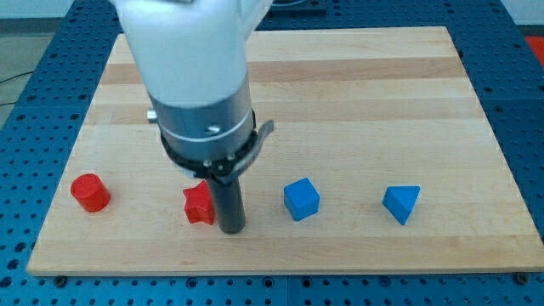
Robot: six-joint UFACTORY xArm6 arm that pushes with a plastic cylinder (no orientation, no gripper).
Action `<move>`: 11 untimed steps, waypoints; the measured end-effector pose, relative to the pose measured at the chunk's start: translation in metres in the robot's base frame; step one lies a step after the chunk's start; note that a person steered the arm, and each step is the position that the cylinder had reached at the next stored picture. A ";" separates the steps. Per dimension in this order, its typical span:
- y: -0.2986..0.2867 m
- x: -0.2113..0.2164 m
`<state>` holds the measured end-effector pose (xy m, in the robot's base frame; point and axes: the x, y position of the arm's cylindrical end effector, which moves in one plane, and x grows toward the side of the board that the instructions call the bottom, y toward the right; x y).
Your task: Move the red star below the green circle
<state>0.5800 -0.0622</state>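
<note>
Camera view, single frame. The red star (199,203) lay on the wooden desk (357,102) toward the view's bottom, left of centre. My tip (232,228) stood on the desk touching, or all but touching, the star's right side. I carry no fingers, only the rod, so there was nothing to report as wide, narrow or holding.

Also on the desk: a red cylinder (89,192) well to the view's left of the star, a blue cube (301,199) near to the view's right of my tip, and a blue wedge-like block (401,204) further right. No green circle showed anywhere. My arm's housing covered much of the upper-left desk, so it may have been hidden behind that; I could not tell.

Handling, as judgement: the star looked like a small, rigid, light block with a flat base. It should slide readily on smooth wood and not deform or break. It cannot be gripped, only pushed. Contact belonged low on a side face, in line with its centre. A push on one point of the star would likely spin it or let it slip off the rod.

Orientation: the star lay flat. One of its points faced up the view and another to the view's left. I saw no real long axis, as it seemed about as wide as deep.
</note>
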 end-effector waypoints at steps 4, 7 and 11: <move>-0.018 0.030; -0.076 -0.041; -0.146 0.022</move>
